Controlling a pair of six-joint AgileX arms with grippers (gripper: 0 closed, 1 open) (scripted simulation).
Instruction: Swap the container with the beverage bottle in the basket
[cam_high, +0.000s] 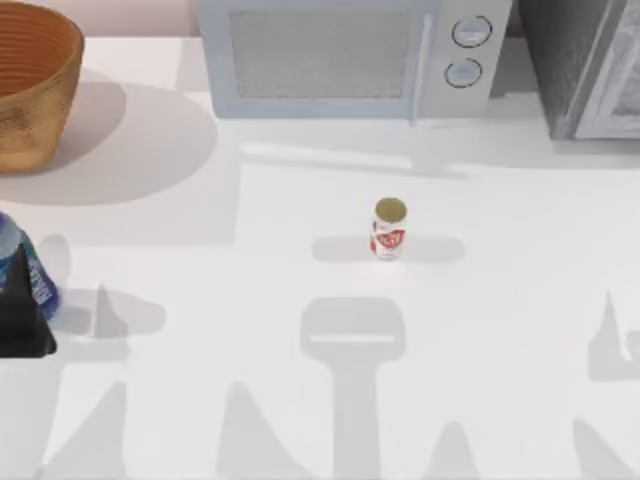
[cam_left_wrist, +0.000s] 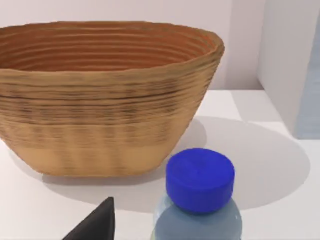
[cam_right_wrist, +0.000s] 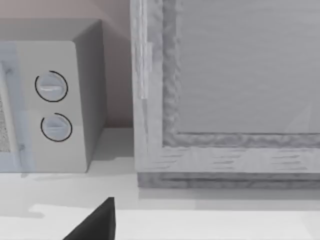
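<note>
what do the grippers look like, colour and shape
The left gripper is a plain matte black block from above; its fingertip is a black wedge tapering to a point. The right gripper's fingertip looks the same.

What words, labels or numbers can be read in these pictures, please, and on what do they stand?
None can be read.
Can: red label with white marks, too blurred to read.
Bottle: blue and white label, too blurred to read.
Microwave: two dials, no markings legible.
Basket: no text.

table (cam_high: 250, 320): white, shadowed | microwave (cam_high: 350, 55): rear centre | grey cabinet (cam_high: 585, 65): rear right | wall (cam_left_wrist: 125, 10): pale
</note>
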